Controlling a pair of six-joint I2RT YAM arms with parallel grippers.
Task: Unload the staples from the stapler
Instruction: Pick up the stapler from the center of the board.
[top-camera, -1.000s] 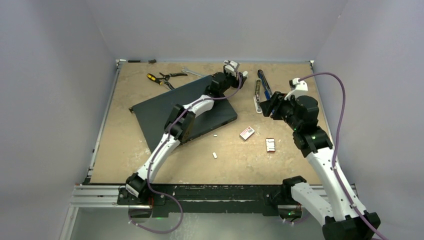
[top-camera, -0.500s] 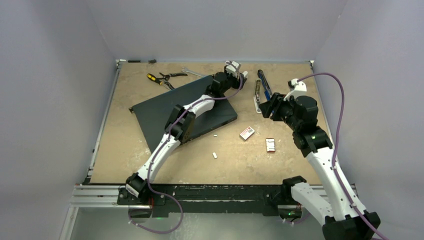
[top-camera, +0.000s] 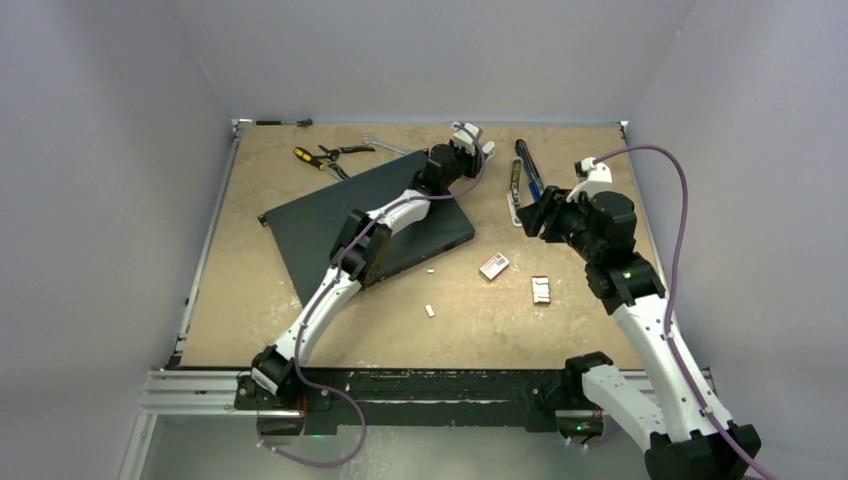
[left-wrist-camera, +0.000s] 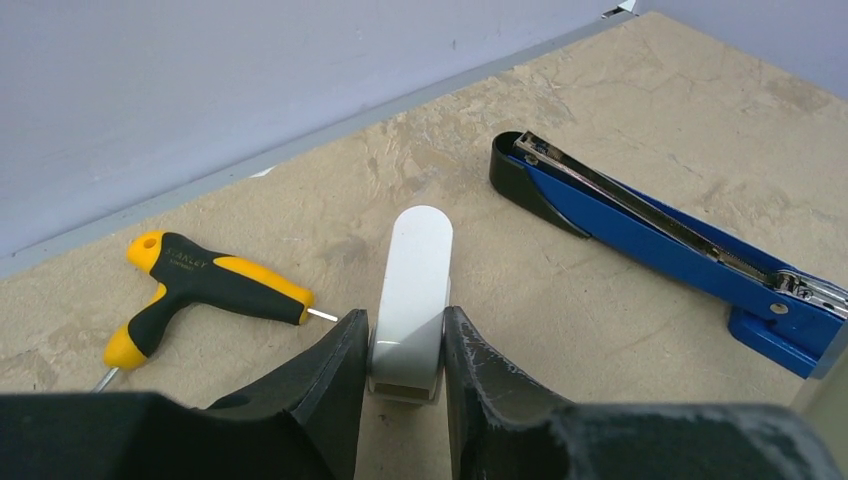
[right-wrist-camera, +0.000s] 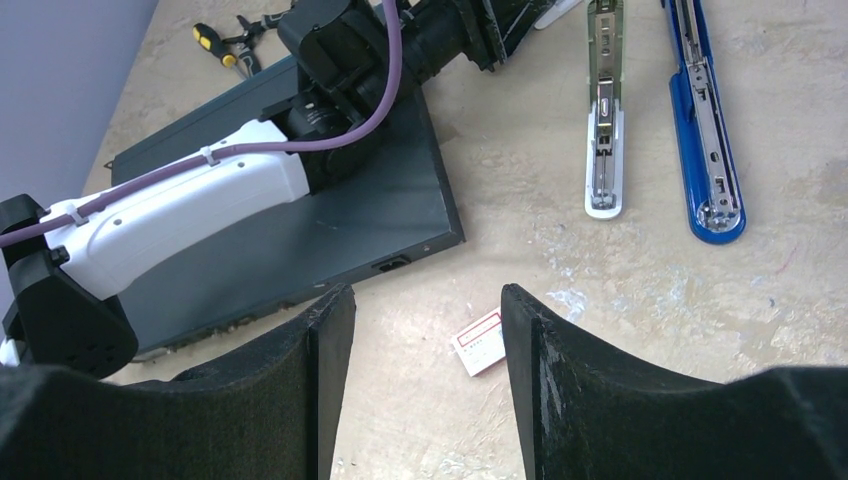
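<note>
Two staplers lie open at the back of the table: a blue stapler (top-camera: 528, 165) (left-wrist-camera: 660, 235) (right-wrist-camera: 705, 130) with a silver rail, and a white stapler (top-camera: 516, 192) (right-wrist-camera: 603, 130). My left gripper (top-camera: 478, 140) (left-wrist-camera: 405, 320) is shut on a white round-ended stapler piece (left-wrist-camera: 415, 270), both fingers against its sides. My right gripper (right-wrist-camera: 428, 300) (top-camera: 530, 215) hangs open above the table near the white stapler's near end, nothing between its fingers. Two tiny pale strips of staples (top-camera: 430, 311) (top-camera: 431, 269) lie on the table in front.
A dark flat slab (top-camera: 330, 215) lies under the left arm. Near it sit a red-and-white box (top-camera: 493, 266) (right-wrist-camera: 480, 342) and a second small box (top-camera: 541, 290). A yellow-black screwdriver (left-wrist-camera: 200, 285) and pliers (top-camera: 340, 152) lie by the back wall.
The left jaws have closed in onto the white piece. The right gripper has shifted slightly left and stayed open.
</note>
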